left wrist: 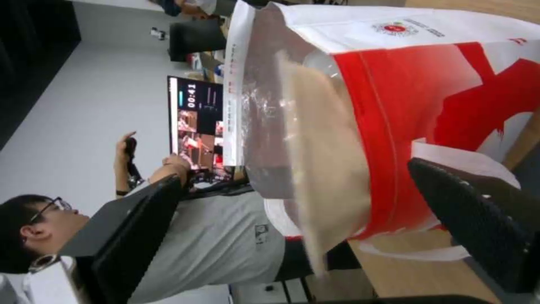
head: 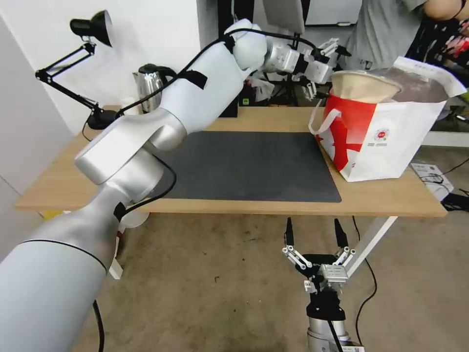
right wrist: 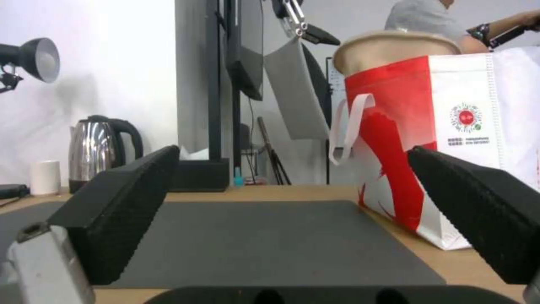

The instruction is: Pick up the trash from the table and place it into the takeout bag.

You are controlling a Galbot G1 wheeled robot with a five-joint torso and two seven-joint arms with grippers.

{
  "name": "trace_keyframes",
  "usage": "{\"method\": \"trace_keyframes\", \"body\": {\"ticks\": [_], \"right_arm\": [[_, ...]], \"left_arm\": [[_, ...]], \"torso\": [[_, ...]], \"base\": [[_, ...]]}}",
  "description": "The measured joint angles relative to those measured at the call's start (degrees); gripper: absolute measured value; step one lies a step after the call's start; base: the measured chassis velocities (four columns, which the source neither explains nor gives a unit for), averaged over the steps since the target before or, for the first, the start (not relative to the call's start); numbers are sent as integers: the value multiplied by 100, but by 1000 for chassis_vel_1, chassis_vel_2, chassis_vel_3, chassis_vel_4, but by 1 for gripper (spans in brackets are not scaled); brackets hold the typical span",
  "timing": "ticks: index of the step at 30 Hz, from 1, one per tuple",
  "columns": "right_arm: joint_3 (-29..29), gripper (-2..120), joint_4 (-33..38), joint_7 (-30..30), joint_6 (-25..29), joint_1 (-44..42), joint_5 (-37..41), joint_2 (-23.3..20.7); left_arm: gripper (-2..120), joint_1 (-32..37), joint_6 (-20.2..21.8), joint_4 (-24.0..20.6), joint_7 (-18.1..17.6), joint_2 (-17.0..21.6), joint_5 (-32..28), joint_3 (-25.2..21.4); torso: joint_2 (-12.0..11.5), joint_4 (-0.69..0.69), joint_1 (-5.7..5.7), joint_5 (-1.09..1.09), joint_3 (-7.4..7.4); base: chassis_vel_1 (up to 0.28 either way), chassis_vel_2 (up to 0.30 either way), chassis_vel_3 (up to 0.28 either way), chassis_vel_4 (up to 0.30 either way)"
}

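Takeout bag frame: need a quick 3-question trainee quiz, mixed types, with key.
1. True or false: the beige oval bowl lies flat on the dark grey mat.
2. Which gripper is up beside the takeout bag mouth? A) left B) right
3. Fill in: the right gripper sits below the table front edge with its fingers ____.

Key:
1. False; it sticks out of the bag's mouth.
2. A; the left gripper, fingers apart in its wrist view.
3. Open.

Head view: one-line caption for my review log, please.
Left claw open beside the takeout bag, beige bowl sticking out of its mouth; right claw open below the table edge.
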Motion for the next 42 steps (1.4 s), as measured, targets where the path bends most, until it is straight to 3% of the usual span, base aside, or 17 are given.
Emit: {"method": "trace_keyframes", "body": {"ticks": [11,20,29,36,39,42], "right_arm": [[0,100,0,0,0,0,0,1],[0,100,0,0,0,0,0,0],[0,100,0,0,0,0,0,0],[0,100,0,0,0,-1,0,0],[0,100,0,0,0,0,0,0],[0,100,0,0,0,0,0,0]], "left_arm": [[100,-3,-5,-38,5,45,-40,-73],[100,-161,-10,-316,9,550,-332,-121],[100,-420,-27,-363,-19,963,-608,-549],[100,-511,133,-755,-358,1690,-1126,-690],[100,-358,340,-1237,-504,2137,-1487,-580],[100,-200,470,-1481,-588,2342,-1637,-598]], "torso": [[0,-1,0,0,0],[0,1,0,-1,0],[-1,-2,0,0,0],[-1,2,0,-3,0],[-1,1,0,-3,0],[-1,1,0,-1,-1]], "base": [[0,0,0,0],[0,0,0,0],[0,0,0,0],[0,0,0,0],[0,0,0,0],[0,0,0,0]]}}
